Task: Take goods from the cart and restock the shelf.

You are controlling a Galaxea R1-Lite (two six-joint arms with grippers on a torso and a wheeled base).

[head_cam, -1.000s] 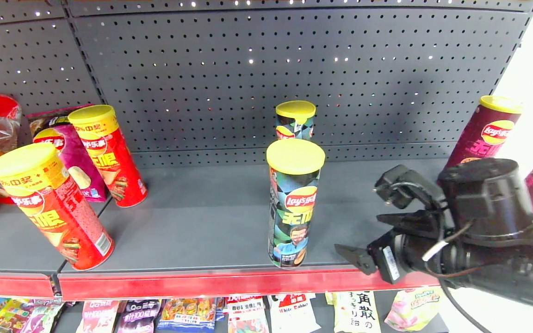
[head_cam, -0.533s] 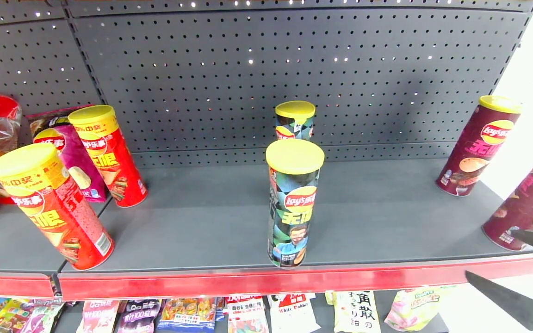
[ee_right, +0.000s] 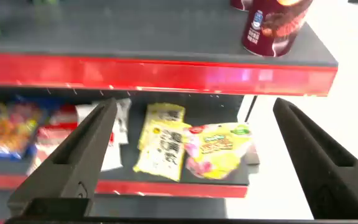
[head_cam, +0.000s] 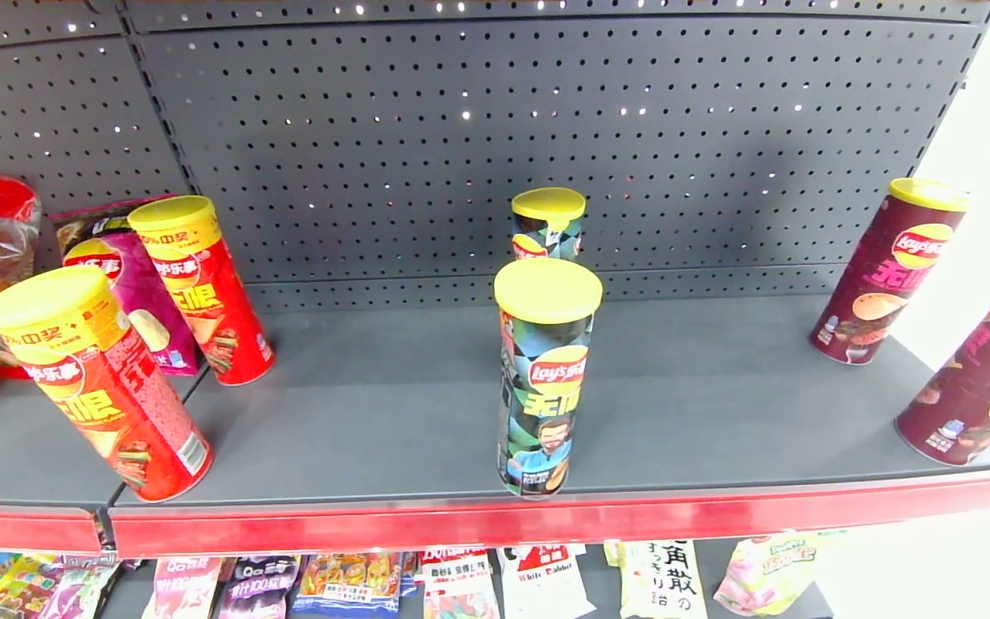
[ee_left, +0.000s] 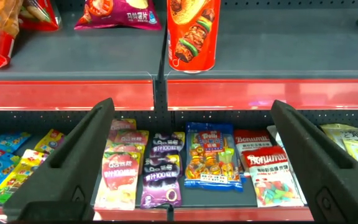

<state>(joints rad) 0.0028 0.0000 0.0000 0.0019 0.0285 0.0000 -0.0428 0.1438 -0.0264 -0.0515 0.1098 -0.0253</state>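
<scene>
Head view, shelf (head_cam: 357, 404): grey board with a red front strip (head_cam: 546, 520) and a pegboard back (head_cam: 546, 129).
Front patterned chip can (head_cam: 544, 378): upright at the shelf's front edge, mid-picture.
Rear patterned chip can (head_cam: 548, 222): at 12 o'clock of the front one, near the pegboard.
Front red chip can (head_cam: 95, 383): at 9 o'clock of the front patterned can, well apart from it.
Rear red chip can (head_cam: 200, 288): at 10 o'clock, farther back.
Rear maroon chip can (head_cam: 886, 271): at 2 o'clock, well apart.
Front maroon chip can (head_cam: 976, 378): at 3 o'clock, by the shelf's right end.
Left gripper (ee_left: 191, 106): fingers (ee_left: 73, 162) spread wide, holding nothing. The front red chip can (ee_left: 193, 34) stands on the shelf beyond the fingertips, apart from them. Snack packets (ee_left: 211, 155) on the lower shelf show between the fingers.
Right gripper (ee_right: 194, 102): fingers (ee_right: 73, 165) spread wide, nothing between them. The front maroon chip can (ee_right: 275, 25) stands beyond the fingertips, not touching them.
</scene>
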